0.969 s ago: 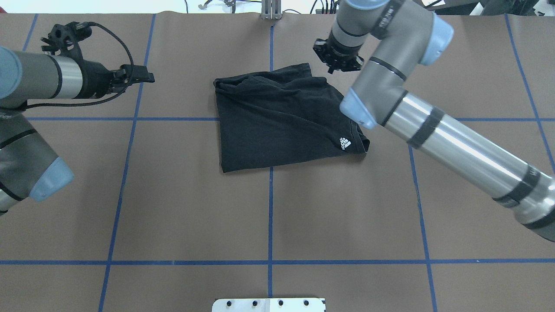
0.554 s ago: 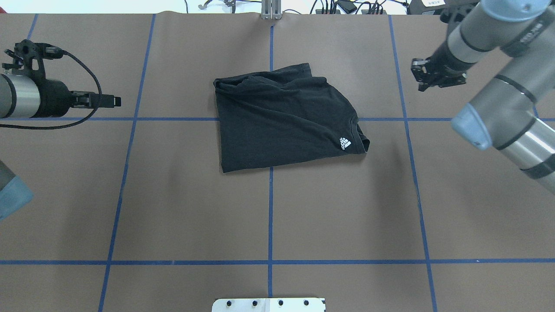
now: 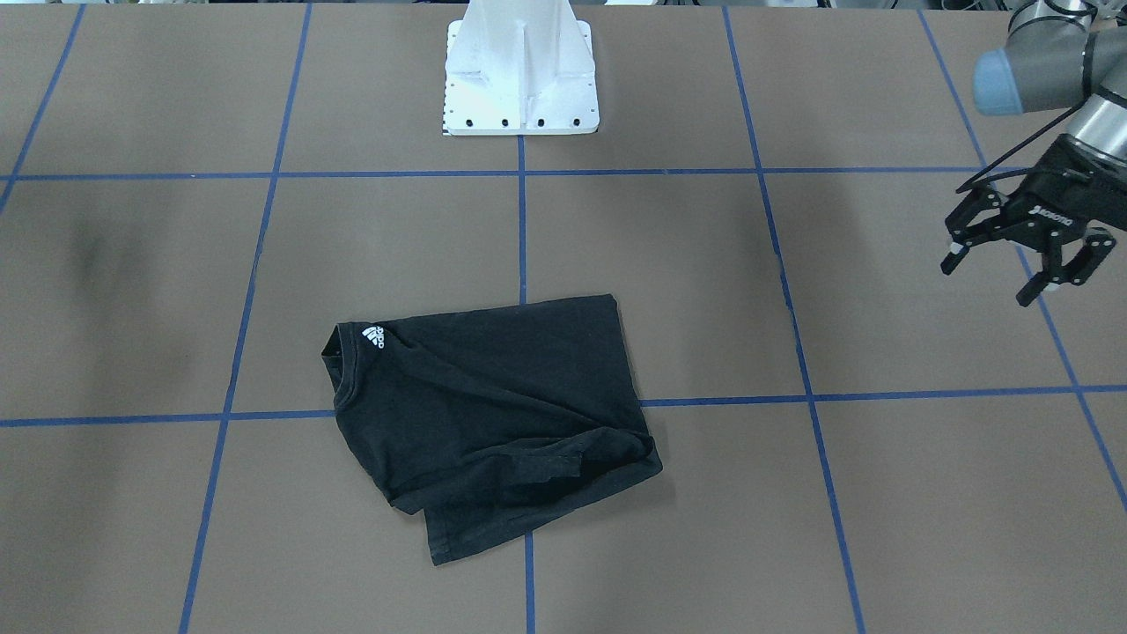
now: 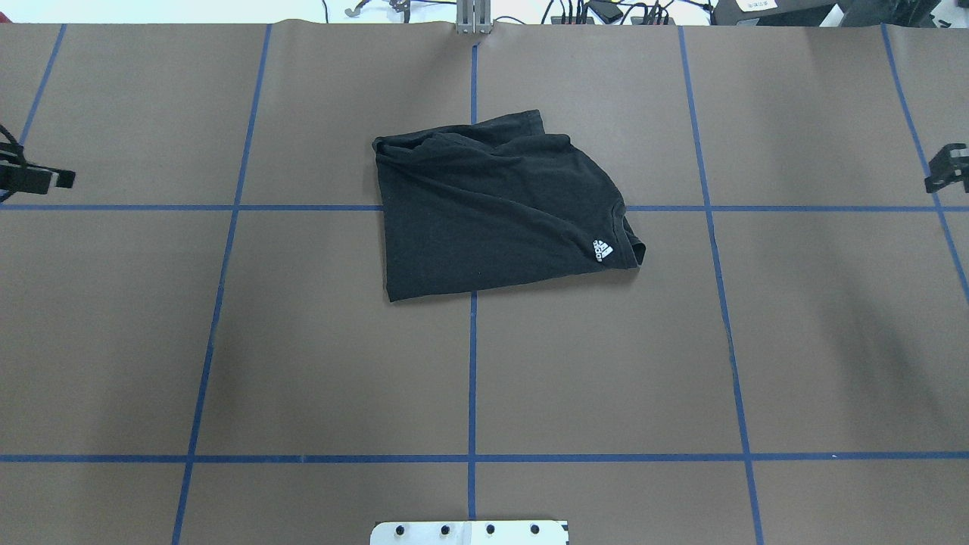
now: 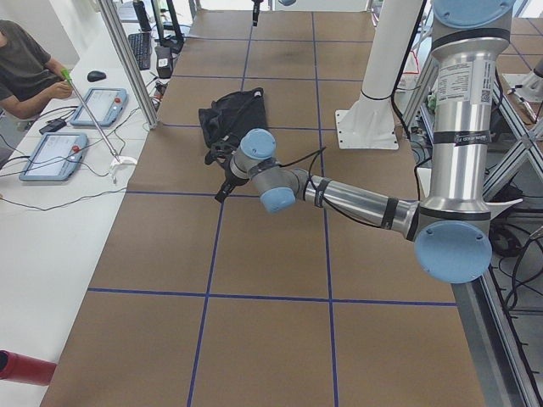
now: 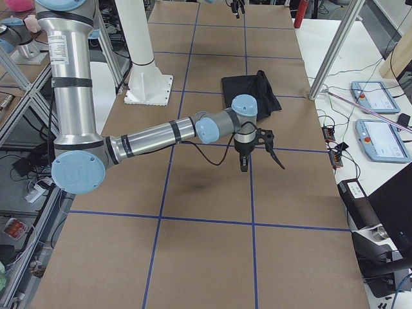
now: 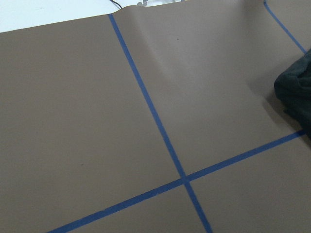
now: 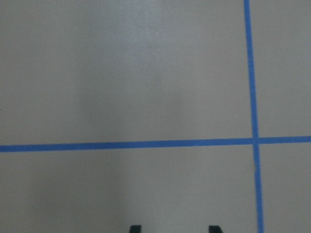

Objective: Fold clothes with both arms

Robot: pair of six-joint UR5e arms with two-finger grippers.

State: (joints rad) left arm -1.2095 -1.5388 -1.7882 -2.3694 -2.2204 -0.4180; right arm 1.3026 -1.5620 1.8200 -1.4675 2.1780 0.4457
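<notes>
The black T-shirt (image 4: 492,212) lies folded at the table's middle, its white logo (image 4: 602,250) at the near right corner; the chest graphic is hidden. It also shows in the front view (image 3: 493,414) and at the right edge of the left wrist view (image 7: 296,92). My left gripper (image 3: 990,277) is open and empty, far off the shirt at the table's left side (image 4: 38,178). My right gripper (image 8: 175,229) is open and empty over bare table, at the overhead view's right edge (image 4: 950,166), well apart from the shirt.
The white pedestal base (image 3: 519,79) stands at the robot's side of the table. Blue tape lines (image 4: 472,378) grid the brown cover. A person (image 5: 25,68) and tablets (image 5: 51,157) are at a side bench beyond the table's far edge.
Both arms have swung outward, away from the shirt, to the table's left and right sides. The shirt has not moved.
</notes>
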